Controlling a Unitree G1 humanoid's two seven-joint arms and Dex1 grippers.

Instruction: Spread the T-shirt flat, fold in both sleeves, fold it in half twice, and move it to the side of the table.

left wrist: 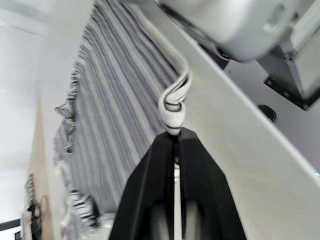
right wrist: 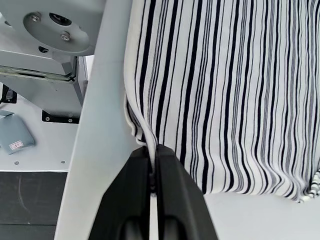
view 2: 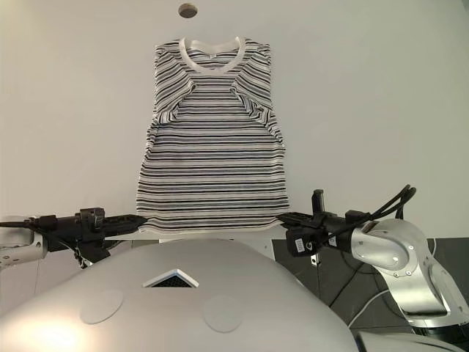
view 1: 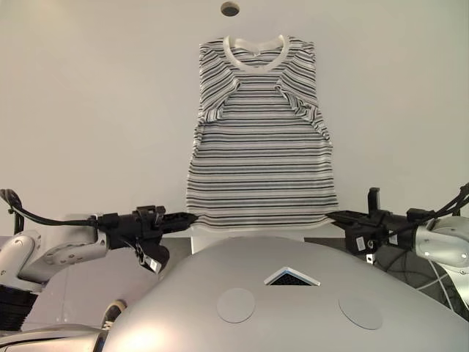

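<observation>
A pale, plain table (view 1: 88, 110) spreads out ahead of the robot, and the striped T-shirt (view 1: 260, 139) lies flat on it near the middle, running lengthwise away from the robot. Its white hem (view 1: 256, 221) sits right at the table's near edge and its white collar (view 1: 256, 53) is at the far end. The body of the shirt is smooth over its lower half. Higher up, both sleeves are turned inward onto the chest: the left sleeve (view 1: 218, 108) and the right sleeve (view 1: 306, 110) each make a rumpled fold just below the collar, so the garment's outline runs nearly straight down both sides. The left gripper (left wrist: 173, 134) is at the near left corner of the shirt, its two dark fingers pressed tight together on a small curl of the hem that stands up from between their tips. The right gripper (right wrist: 152, 150) is at the near right corner, with its fingers likewise closed hard on the edge of the fabric where it hangs at the table's rim. Beyond the collar, well apart from the shirt, a small dark round disc (view 1: 230, 9) lies on the tabletop.
</observation>
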